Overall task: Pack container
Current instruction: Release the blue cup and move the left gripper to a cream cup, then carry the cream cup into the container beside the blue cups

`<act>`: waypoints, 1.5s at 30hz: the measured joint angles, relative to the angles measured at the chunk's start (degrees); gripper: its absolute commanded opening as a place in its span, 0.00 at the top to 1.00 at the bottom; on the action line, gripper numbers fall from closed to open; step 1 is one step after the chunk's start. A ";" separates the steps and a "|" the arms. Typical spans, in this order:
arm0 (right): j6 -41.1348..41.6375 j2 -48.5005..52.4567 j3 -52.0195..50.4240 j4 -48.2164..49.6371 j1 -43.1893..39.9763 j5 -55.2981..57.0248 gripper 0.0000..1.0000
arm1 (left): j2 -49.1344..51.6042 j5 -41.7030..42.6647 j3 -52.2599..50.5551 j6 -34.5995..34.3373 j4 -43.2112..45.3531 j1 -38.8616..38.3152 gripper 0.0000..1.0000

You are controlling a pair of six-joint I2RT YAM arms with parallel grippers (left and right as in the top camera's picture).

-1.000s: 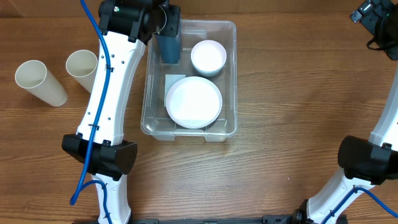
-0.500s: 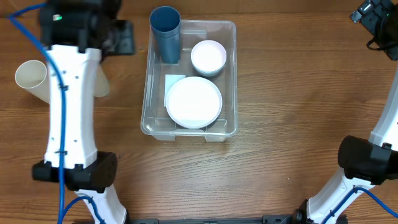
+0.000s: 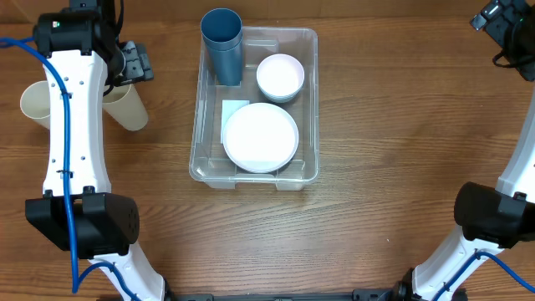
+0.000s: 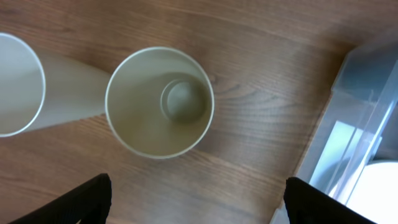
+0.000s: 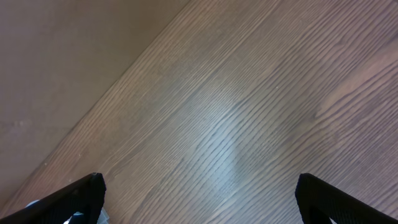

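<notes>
The clear container sits mid-table and holds a blue cup upright at its back left, a small white bowl at back right and a white plate in front. Its edge shows in the left wrist view. Two cream cups stand left of it: one partly under my left arm, the other further left. My left gripper is open and empty above the nearer cream cup. My right gripper is open and empty over bare wood at the far right.
The wooden table fills the view. My left arm runs down the left side, over the cream cups. My right arm's base stands at the front right.
My left gripper has let go of the blue cup in the container and swung left to above the cream cups. The right arm has not moved.
</notes>
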 measured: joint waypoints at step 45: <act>0.00 0.00 0.00 0.00 0.00 0.02 0.00 | 1.03 8.74 29.97 1.57 -15.43 -19.52 0.96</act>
